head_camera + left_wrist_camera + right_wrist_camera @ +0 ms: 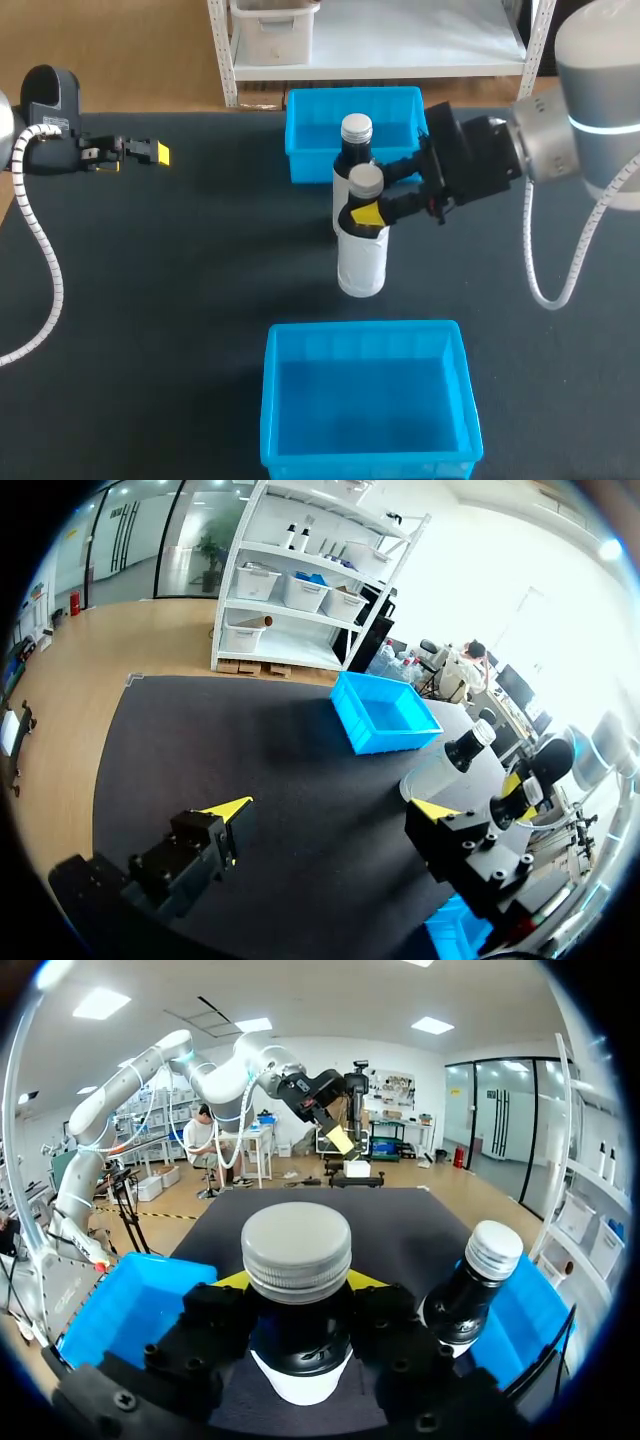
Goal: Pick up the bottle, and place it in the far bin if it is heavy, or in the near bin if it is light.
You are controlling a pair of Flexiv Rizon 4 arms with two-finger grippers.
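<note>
One bottle (pixel 361 262), mid-table, is neck-clamped by our right tool (pixel 375 198), likely to judge its weight; our left tool (pixel 335 807) gapes idle

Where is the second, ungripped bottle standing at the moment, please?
In the head view, the ungripped bottle stands mid-table just behind the gripped bottle, right in front of the far bin.

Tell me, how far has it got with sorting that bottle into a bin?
Done: the right pincer grips the neck of the pale bottle, beside a dark bottle. In hand: lifting it; I cannot tell whether it is off the table. Left: placing it in the far bin or the near bin; both look empty.
</note>
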